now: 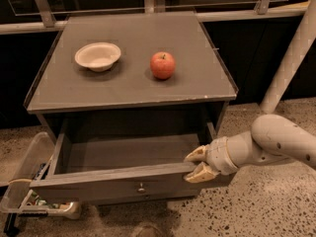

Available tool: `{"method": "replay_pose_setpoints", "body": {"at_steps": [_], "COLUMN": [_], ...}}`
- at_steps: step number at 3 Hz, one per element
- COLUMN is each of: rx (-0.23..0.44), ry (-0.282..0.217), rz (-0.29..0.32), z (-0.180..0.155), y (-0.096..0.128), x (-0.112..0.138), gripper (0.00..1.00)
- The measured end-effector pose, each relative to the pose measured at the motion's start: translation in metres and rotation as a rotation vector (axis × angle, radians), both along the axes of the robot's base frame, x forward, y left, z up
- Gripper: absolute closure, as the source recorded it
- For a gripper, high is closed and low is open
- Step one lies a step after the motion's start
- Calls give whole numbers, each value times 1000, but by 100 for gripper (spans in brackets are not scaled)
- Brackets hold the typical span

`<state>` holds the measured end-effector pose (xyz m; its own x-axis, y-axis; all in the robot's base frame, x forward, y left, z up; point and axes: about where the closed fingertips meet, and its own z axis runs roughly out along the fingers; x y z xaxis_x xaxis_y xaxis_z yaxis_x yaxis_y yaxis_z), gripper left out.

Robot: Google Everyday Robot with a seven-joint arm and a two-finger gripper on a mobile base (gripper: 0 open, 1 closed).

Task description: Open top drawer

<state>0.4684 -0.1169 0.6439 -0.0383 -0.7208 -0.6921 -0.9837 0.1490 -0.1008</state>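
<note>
We look from one camera, placed high in front of the cabinet [148, 90] and tilted down, quite near. The cabinet top fills the upper half and the open drawer [98, 184] the lower. The gripper [193, 164] enters from the right, at the drawer's right front corner.
</note>
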Motion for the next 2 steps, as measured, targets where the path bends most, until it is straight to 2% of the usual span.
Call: {"method": "replay_pose_setpoints", "body": {"at_steps": [1,2], "rx": [0,14], "ry": [0,2], "rz": [0,22], "z": [0,-3], "y": [0,0], "x": [0,-13], "gripper": [18,0]}}
